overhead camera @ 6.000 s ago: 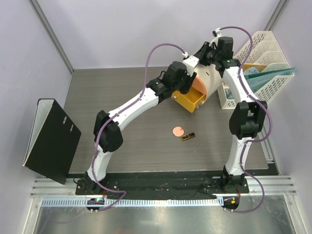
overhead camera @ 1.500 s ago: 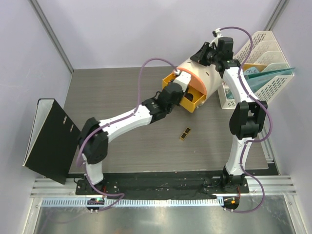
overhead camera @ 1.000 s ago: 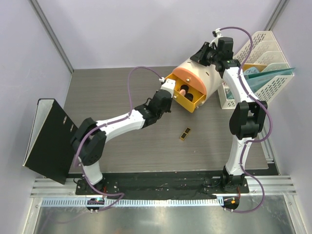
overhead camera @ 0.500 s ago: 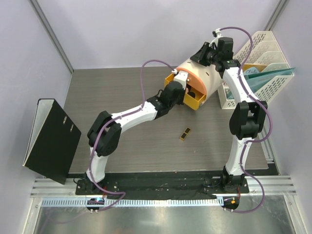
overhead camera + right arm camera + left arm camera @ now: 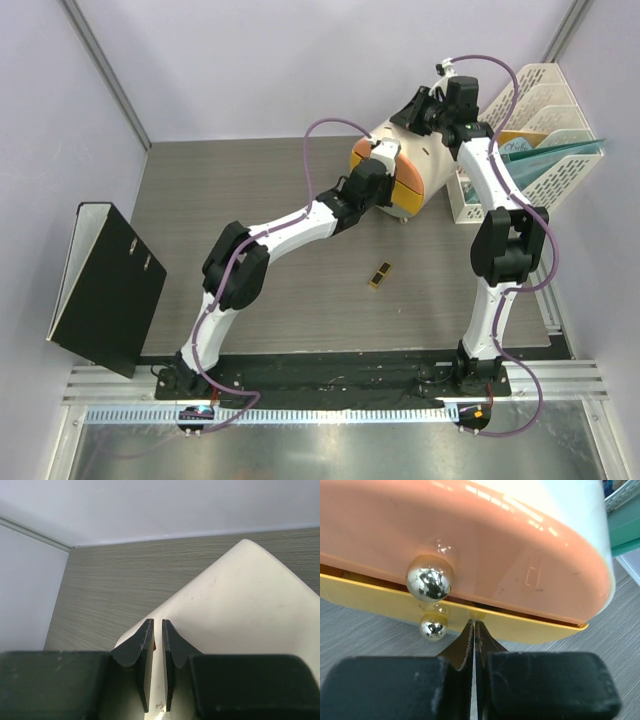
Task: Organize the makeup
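The black-gold lipstick [image 5: 381, 276] lies on the grey table, in front of the cream drum-shaped box [image 5: 428, 165]. My left gripper [image 5: 386, 180] is shut and empty, its tips [image 5: 474, 623] pressed against the front of the yellow drawer [image 5: 535, 630], which is almost fully in under the orange drawer [image 5: 470, 540]. My right gripper [image 5: 420, 106] rests on top of the box [image 5: 240, 605], jaws nearly together with nothing in them [image 5: 156, 623]. The pink compact, bottles and jars are out of view.
A black binder [image 5: 105, 285] stands at the left edge of the table. A cream file rack [image 5: 535, 105] with teal folders [image 5: 556, 160] stands right of the box. Each drawer has a chrome knob [image 5: 429, 578].
My left gripper has pushed the yellow drawer from wide open, with the pink compact in it, to almost closed. The compact no longer shows. The right arm has not moved.
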Robot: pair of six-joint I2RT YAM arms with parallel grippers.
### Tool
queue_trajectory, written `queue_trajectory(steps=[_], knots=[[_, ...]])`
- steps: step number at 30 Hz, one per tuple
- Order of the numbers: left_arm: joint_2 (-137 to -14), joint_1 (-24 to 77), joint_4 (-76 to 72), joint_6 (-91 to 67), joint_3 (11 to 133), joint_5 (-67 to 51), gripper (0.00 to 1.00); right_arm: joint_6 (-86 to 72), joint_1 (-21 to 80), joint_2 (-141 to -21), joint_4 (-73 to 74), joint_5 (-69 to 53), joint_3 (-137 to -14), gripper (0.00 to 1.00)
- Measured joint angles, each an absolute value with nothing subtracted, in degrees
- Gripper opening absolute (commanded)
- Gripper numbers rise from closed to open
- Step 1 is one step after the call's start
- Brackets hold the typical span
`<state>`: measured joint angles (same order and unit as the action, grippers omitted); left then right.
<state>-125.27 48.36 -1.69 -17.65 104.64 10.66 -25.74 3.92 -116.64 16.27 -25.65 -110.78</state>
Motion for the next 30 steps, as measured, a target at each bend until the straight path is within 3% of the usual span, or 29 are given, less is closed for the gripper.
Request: queue_trajectory(steps=[14, 30], knots=[[-123.6, 48.2, -6.6, -17.4, 98.1, 9.4, 0.0, -25.7, 3.9, -116.7, 16.4, -25.6, -110.9, 0.19], [-125.6, 48.2, -6.2, -18.1, 103.7, 7.5, 0.0, -25.7, 3.9, -116.7, 16.4, -25.6, -110.9, 0.19]])
